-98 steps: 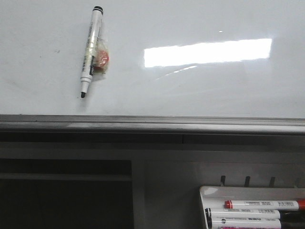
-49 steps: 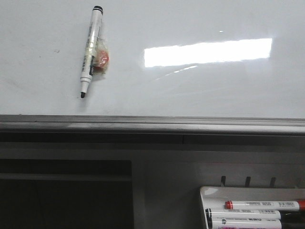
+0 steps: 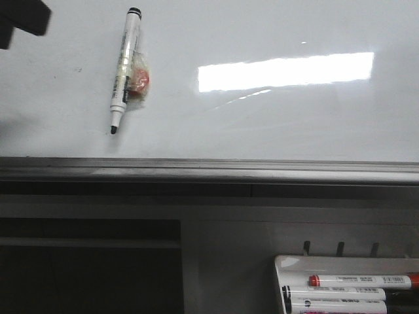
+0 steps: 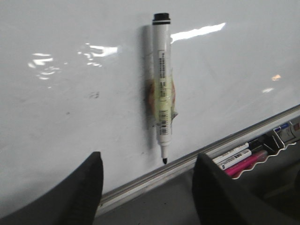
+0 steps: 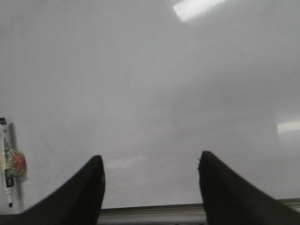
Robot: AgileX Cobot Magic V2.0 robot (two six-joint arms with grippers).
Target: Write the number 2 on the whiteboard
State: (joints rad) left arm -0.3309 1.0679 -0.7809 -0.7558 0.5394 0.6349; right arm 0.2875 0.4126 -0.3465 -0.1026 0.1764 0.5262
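A: Whiteboard point(image 3: 275, 118) was blank, no number 2 anywhere, only faint smudges and a window glare. Grey frame edge ran along its bottom.

B: Marker?

A: Black marker point(image 3: 125, 70) was stuck to the board upper left, cap end up, tip down, with a red-orange magnet wad point(image 3: 139, 80) taped beside it. Hadn't moved versus the earlier front frames.

B: So what changed?

A: A dark blurred shape point(image 3: 23, 19) had come into the top-left corner of the front view; half a second before, that corner was bare board. Likely the left arm.

B: Gripper state?

A: Left gripper point(image 4: 147, 185) was spread wide, empty, marker framed between the fingers but well apart. Right gripper point(image 5: 151, 187) was also spread, empty, facing bare board, marker off to one side.

B: Meaning?

A: Task not started; I'd guess the left arm was beginning its reach for the marker. Spare markers sat in the white tray point(image 3: 288, 265) below.
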